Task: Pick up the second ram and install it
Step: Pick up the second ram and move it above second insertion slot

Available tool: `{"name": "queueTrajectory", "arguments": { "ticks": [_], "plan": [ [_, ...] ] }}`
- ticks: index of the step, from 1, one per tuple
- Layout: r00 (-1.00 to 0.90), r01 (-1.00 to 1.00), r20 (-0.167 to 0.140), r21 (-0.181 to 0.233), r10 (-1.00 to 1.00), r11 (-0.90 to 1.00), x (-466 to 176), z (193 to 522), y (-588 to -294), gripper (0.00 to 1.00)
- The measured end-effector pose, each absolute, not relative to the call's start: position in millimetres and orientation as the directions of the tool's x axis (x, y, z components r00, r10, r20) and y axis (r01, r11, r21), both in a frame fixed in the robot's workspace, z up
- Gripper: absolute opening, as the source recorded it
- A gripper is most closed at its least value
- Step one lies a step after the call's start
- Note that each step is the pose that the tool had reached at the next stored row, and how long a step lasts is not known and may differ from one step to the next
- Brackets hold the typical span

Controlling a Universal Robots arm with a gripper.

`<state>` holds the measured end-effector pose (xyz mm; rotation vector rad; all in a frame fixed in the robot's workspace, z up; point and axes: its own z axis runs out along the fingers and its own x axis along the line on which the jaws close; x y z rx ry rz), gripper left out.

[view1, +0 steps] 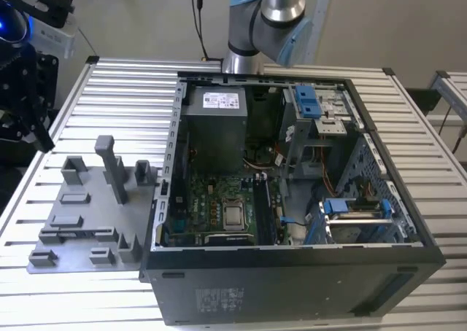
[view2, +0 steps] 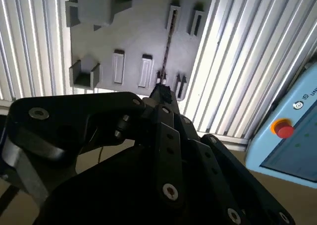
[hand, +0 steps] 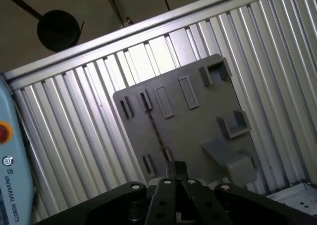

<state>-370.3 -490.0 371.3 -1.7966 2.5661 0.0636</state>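
In the first wrist view we see the gripper [hand: 175, 166] pinched shut on nothing, high over the grey holder [hand: 198, 121] on the table [hand: 74, 136], where the ram [hand: 154, 128] stands on edge.

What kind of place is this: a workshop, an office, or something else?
Probably a robotics lab or test bench for computer assembly: an open computer case lies on a slatted aluminium table, a robot arm rises beyond it, and a grey holder plate sits beside the case.
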Motion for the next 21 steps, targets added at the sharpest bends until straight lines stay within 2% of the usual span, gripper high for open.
{"name": "queueTrajectory", "arguments": {
  "ticks": [14, 21],
  "plan": [
    [-0.144, -0.989, -0.03, 0.027, -0.989, 0.143, -370.3, 370.1, -490.0, 0.11],
    [-0.116, -0.993, -0.03, 0.027, -0.993, 0.115, -370.3, 370.0, -490.0, 0.11]
  ]
}}
